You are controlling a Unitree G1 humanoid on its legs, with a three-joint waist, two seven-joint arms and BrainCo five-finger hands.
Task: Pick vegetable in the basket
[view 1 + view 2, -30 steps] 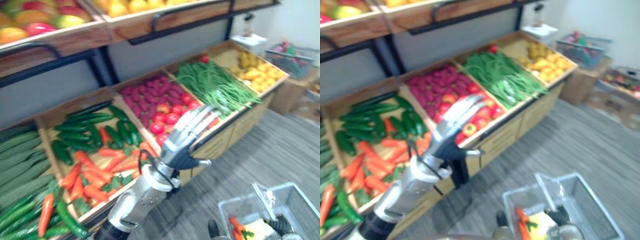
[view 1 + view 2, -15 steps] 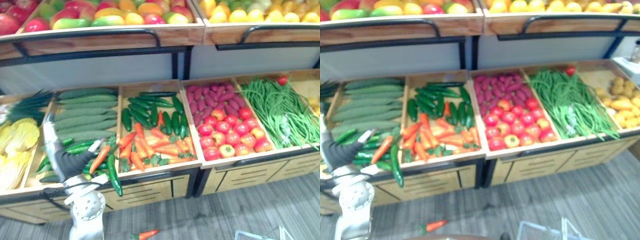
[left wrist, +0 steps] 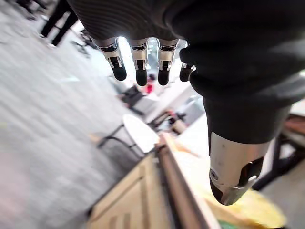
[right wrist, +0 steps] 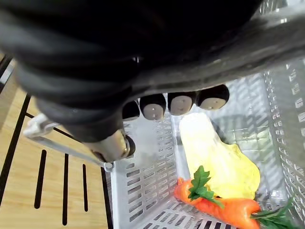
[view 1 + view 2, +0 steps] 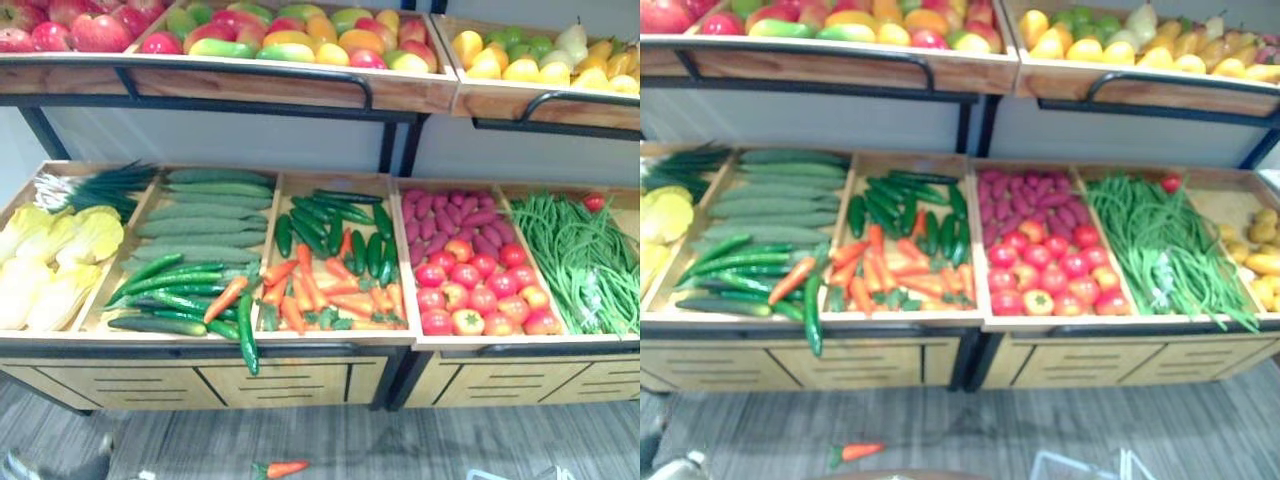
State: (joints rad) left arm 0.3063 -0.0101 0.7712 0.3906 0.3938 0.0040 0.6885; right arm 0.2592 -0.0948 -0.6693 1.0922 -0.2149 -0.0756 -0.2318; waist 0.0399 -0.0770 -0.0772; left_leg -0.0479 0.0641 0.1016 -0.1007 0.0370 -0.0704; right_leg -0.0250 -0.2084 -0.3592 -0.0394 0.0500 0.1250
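Observation:
In the right wrist view my right hand (image 4: 181, 102) is curled round the handle (image 4: 267, 33) of a pale plastic basket (image 4: 143, 191). Inside the basket lie two carrots (image 4: 224, 207) and a yellow leafy vegetable (image 4: 219, 157). The basket's rim (image 5: 1080, 462) peeks in at the bottom of the eye views. My left hand (image 3: 236, 167) hangs low by the stand's left end, fingers straight, holding nothing. The stand's lower shelf holds carrots (image 5: 330, 290), dark cucumbers (image 5: 330, 215), long green cucumbers (image 5: 200, 215) and green chillies (image 5: 170, 290).
One carrot (image 5: 280, 467) lies on the grey floor in front of the stand. Tomatoes (image 5: 470, 295), green beans (image 5: 580, 260) and yellow cabbages (image 5: 50, 260) fill other crates. A fruit shelf (image 5: 250, 85) with a black rail overhangs the back of the crates.
The camera has swung and tilted, now facing the stand square on. My left hand has dropped from over the cucumber crate to below the stand's front edge.

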